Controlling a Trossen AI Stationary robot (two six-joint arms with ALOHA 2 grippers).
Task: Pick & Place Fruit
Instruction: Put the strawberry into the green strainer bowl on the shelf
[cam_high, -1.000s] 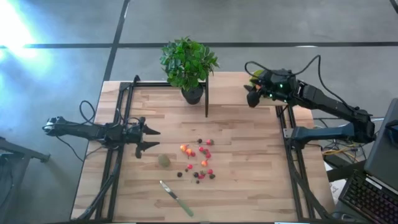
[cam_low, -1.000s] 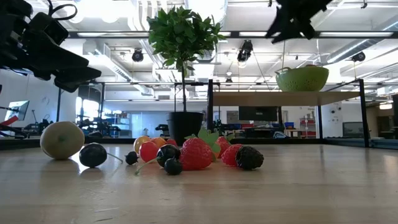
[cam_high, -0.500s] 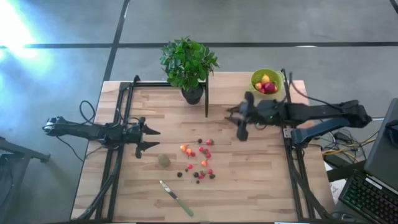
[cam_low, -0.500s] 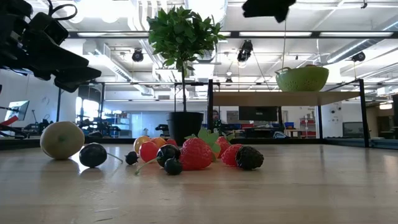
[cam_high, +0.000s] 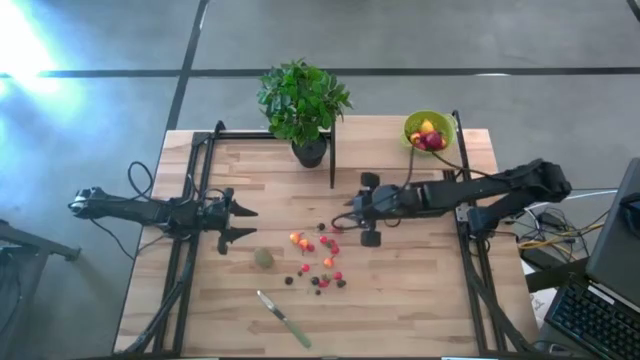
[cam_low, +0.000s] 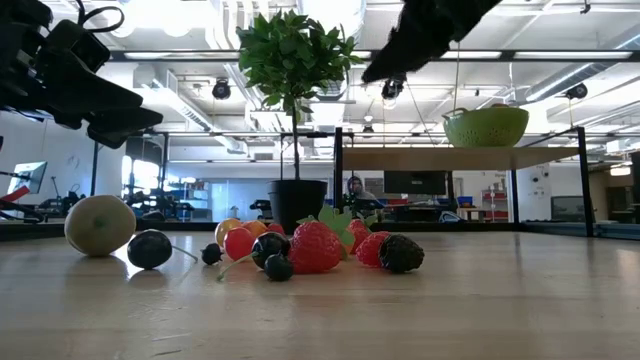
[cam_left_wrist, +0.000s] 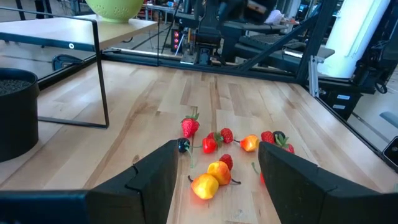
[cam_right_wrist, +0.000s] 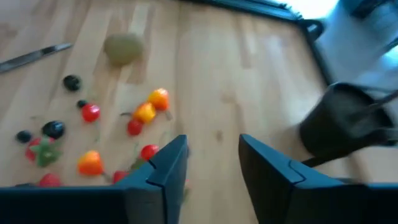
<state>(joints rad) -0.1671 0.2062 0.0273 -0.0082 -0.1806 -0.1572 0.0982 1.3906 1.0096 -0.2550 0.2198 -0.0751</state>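
A wooden tabletop (cam_high: 400, 290) seen from above, with two dark robot arms reaching in from either side.

At the left edge, the left tool (cam_high: 243, 223) hovers with its two fingers spread apart and nothing between them. Just ahead of it and slightly toward the near edge lies a dull-green kiwi-like ball (cam_high: 263, 258). Farther toward the near edge, a green-handled knife (cam_high: 284, 318) lies flat at a slant.

Beyond the kiwi, between the two tools, sits the scattered cluster of small fruit (cam_high: 320, 258) (red and orange berries, strawberries, and a few dark berries), all resting on the wood. In the left wrist view these pieces lie straight ahead of the parted fingers (cam_left_wrist: 149, 180), with an orange-yellow piece (cam_left_wrist: 206, 185) nearest.

Behind the cluster, toward the far edge, a potted plant (cam_high: 303, 105) stands beside a thin black frame.

The right tool (cam_high: 348, 220) is raised above the wood, just to the right of the cluster and close to its farthest berries. Its fingers (cam_right_wrist: 161, 171) stand apart with nothing gripped; its wrist view looks down past them onto the berries, the kiwi and the knife.

Behind the right arm, at the far right corner, a lime-green bowl (cam_high: 428, 132) holds a few pieces of fruit, one yellow and some red.
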